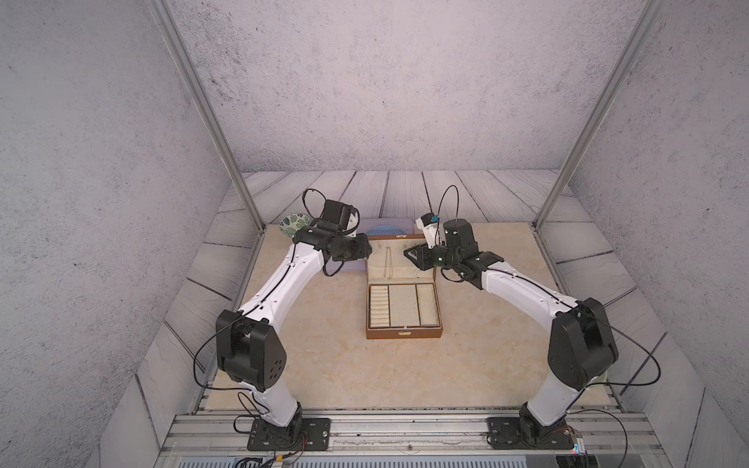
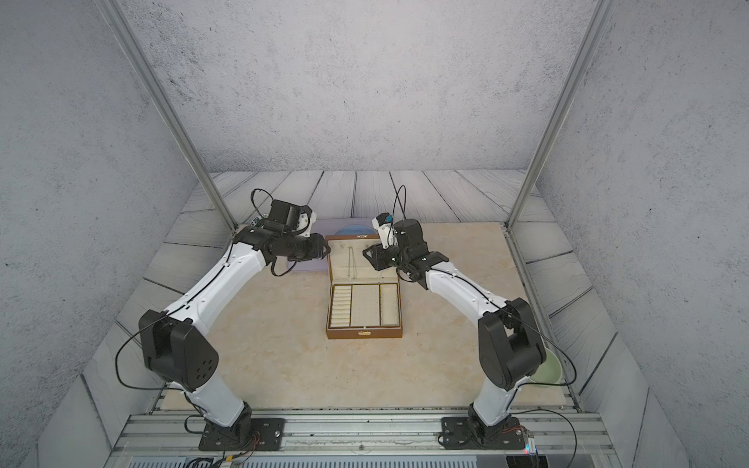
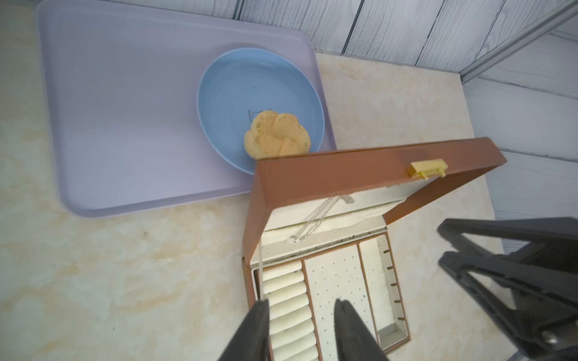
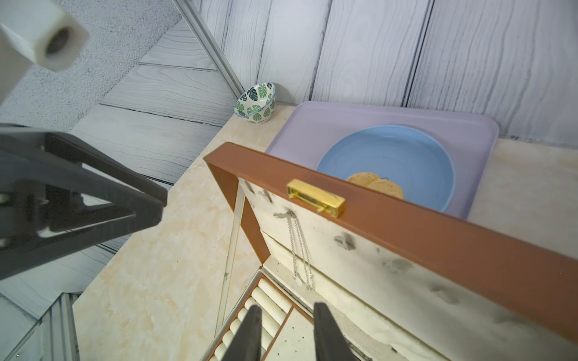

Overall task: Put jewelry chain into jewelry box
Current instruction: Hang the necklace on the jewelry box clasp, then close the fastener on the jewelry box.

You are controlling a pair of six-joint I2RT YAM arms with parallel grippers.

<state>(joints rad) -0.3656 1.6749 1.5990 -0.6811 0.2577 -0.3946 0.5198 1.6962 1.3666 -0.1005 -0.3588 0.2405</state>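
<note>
Brown rectangular hinged jewelry box (image 1: 403,333) open, lid upright. Thin pale-metal jewelry chain (image 4: 298,250) hangs against lid lining. Flanking lid: left gripper (image 3: 301,304), right gripper (image 4: 286,308), jaws apart, empty.

- A robot test cell in a lab, not a home: a left arm (image 1: 279,283) and a right arm (image 1: 523,289) are bolted to a metal rail (image 1: 405,429) at the table's (image 1: 364,372) near edge.
- Aluminium posts (image 1: 207,113) frame it.
- Printed panels wall it in: grey plaster (image 1: 385,81) and fake planks (image 3: 391,28), the planks well beyond the left fingers (image 3: 253,328).
- Staged props lie beyond those fingers: a tray (image 3: 125,125) and a plate (image 3: 250,87).
</note>
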